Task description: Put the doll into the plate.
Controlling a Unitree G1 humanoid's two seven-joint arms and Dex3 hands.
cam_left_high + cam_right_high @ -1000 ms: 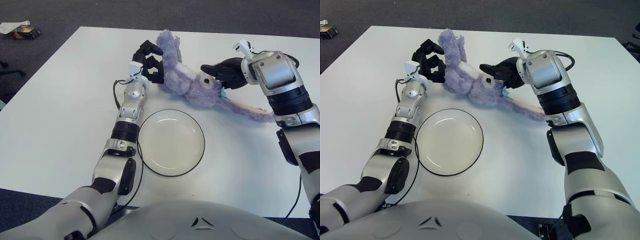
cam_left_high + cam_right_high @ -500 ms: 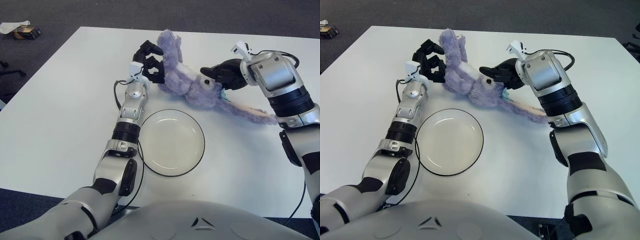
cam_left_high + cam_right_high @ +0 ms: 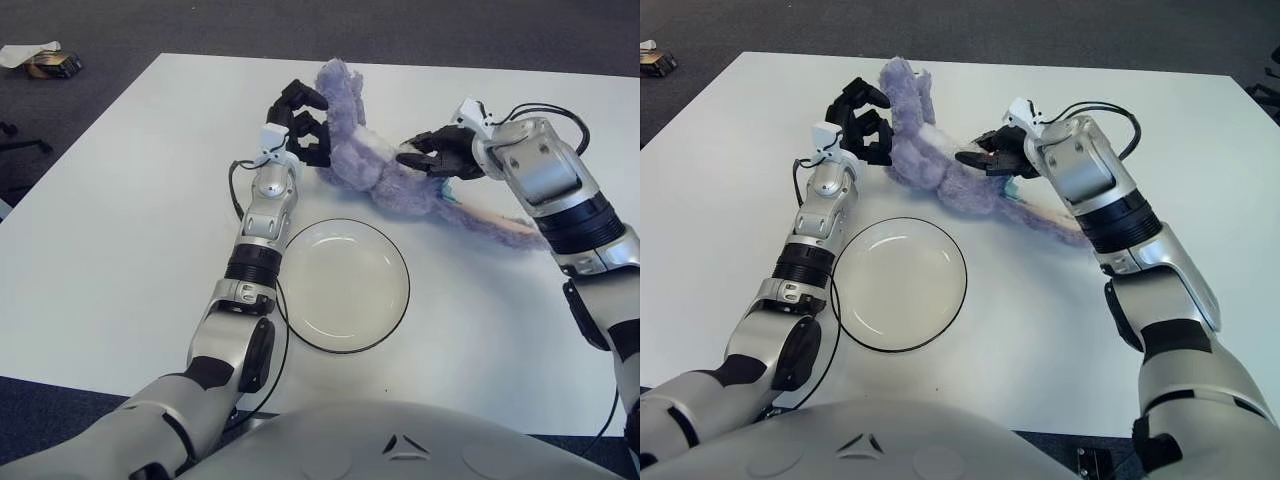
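- The doll [image 3: 385, 170] lies on the table [image 3: 120, 250] just beyond the plate [image 3: 342, 285]; the plate holds nothing
- We hold our left hand [image 3: 300, 135] closed and right hand [image 3: 440, 158] open at its opposite ends, to lift it evenly

White table [image 3: 120, 250] with a plain matte top, filling most of both views, its far edge running across the upper part and its left corner cut at an angle. Around it, dark grey carpet floor [image 3: 200, 25], short and even in texture. At the far left on the floor, a small brown box [image 3: 52, 65] with something pale just beside it, too small to identify. Soft, even light, only weak shadows.
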